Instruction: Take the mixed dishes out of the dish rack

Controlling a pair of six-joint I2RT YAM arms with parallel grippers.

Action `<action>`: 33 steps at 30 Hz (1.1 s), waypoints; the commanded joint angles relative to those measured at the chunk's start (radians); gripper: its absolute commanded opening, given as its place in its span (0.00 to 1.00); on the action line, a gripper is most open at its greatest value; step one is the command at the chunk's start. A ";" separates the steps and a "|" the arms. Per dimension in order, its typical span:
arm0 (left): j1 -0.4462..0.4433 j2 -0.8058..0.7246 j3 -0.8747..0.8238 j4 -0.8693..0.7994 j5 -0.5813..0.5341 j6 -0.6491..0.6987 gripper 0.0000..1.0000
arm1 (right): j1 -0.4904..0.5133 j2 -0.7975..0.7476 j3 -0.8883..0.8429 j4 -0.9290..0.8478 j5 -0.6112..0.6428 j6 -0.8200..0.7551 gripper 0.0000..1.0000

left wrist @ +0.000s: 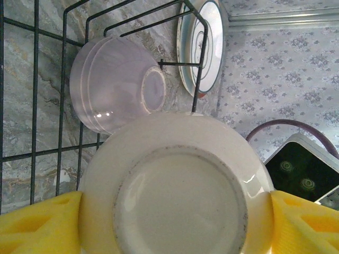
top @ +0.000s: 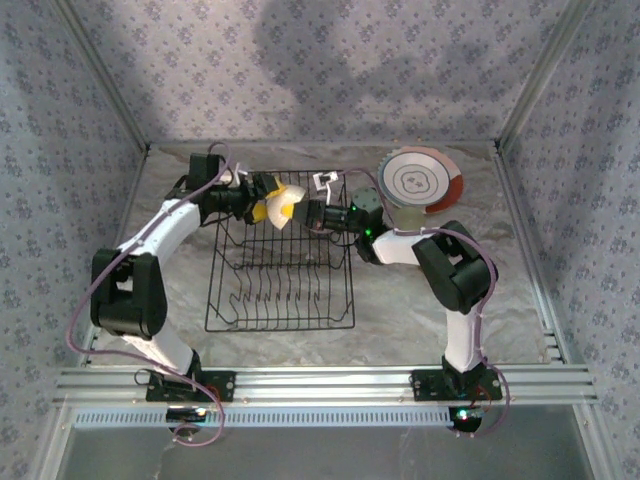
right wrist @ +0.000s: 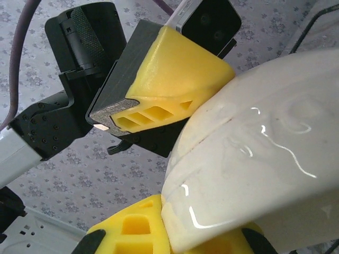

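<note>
On the grey marbled table (top: 400, 310), walled by floral wallpaper (top: 400, 70) (aluminium posts at the corners), stands the dish rack (top: 280, 290). Above its far end the left gripper (top: 268, 200) clasps the cream bowl (top: 285, 205) by its sides, and the right gripper (top: 303, 212) pinches its rim.

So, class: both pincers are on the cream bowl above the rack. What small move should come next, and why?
Probably the left pincer should open. Its yellow pads sit on either side of the cream bowl, while the right pincer is closed on the bowl's rim, so letting go would hand it over.
</note>
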 commanded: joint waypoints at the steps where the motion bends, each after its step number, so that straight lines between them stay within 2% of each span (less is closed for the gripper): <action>1: -0.001 -0.073 0.001 0.038 0.022 0.046 0.79 | -0.015 -0.030 0.044 0.061 -0.008 0.041 0.00; 2: -0.001 -0.083 -0.003 0.035 0.015 0.051 0.86 | -0.018 -0.033 0.046 0.046 -0.009 0.044 0.00; 3: -0.001 -0.095 -0.005 0.034 0.009 0.056 0.99 | -0.022 -0.035 0.052 0.038 -0.014 0.057 0.00; 9: 0.000 -0.156 0.004 -0.012 -0.035 0.095 0.99 | -0.041 -0.067 0.067 -0.004 -0.026 0.078 0.00; 15: 0.001 -0.244 0.004 -0.077 -0.107 0.164 0.99 | -0.053 -0.140 0.081 -0.177 -0.020 0.010 0.00; 18: 0.000 -0.290 -0.003 -0.124 -0.125 0.212 0.99 | -0.054 -0.203 0.104 -0.372 -0.007 -0.081 0.00; 21: 0.001 -0.341 -0.024 -0.176 -0.138 0.269 0.99 | -0.053 -0.284 0.143 -0.663 0.043 -0.234 0.00; 26: 0.000 -0.430 -0.078 -0.254 -0.148 0.364 0.99 | -0.052 -0.390 0.308 -1.210 0.187 -0.530 0.00; 33: 0.000 -0.522 -0.168 -0.310 -0.169 0.449 0.99 | -0.042 -0.441 0.523 -1.799 0.443 -0.778 0.00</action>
